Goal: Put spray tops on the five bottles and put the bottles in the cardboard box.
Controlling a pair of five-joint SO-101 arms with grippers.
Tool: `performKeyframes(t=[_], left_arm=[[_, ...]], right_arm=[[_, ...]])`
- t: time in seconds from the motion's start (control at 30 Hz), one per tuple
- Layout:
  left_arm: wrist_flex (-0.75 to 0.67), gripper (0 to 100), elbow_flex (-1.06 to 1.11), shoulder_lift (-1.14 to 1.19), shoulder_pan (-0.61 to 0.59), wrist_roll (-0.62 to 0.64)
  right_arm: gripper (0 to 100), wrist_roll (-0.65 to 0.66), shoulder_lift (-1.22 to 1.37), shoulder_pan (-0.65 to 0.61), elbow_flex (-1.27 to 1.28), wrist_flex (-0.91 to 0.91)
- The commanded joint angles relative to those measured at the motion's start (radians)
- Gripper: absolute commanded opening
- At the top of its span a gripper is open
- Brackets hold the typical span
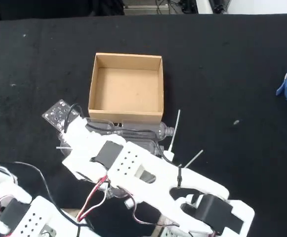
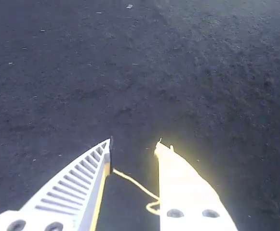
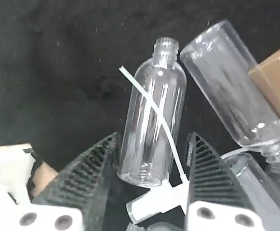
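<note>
Right wrist view: right fingers point(image 3: 82, 183) spread wide astride an uncapped bottle point(image 3: 154, 120); left fingers point(image 2: 77, 190) parted above table point(image 2: 130, 72).

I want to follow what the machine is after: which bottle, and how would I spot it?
Start at the cardboard box on the black table: clear bottles lie beside its wall nearest the arms. The bottle lies between the right end effector's open fingers, a thin white tube slanting across it; its bare neck points away from the end effector, the neighbouring bottle's toward it.

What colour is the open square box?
Plain brown: the square cardboard box shows best in the high view.
</note>
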Motion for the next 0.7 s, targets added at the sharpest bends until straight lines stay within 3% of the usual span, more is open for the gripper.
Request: performKeyframes(t=[0.0, 0.17, 0.4, 0.67], left_arm=[[-0.005, 3, -0.010, -0.002, 0.050, 0.009], [0.002, 3, -0.012, -0.002, 0.061, -0.026], [0.002, 3, -0.012, -0.002, 0.061, -0.031], [0.003, 3, -0.012, -0.002, 0.059, -0.031]], right_arm=[[21.0, -0.005, -0.045, -0.003, 0.036, -0.054], [11.7, -0.003, 0.004, -0.051, 0.053, -0.080], [21.8, -0.003, 0.117, -0.066, -0.021, -0.075], [19.3, -0.014, 0.285, -0.103, -0.142, -0.078]])
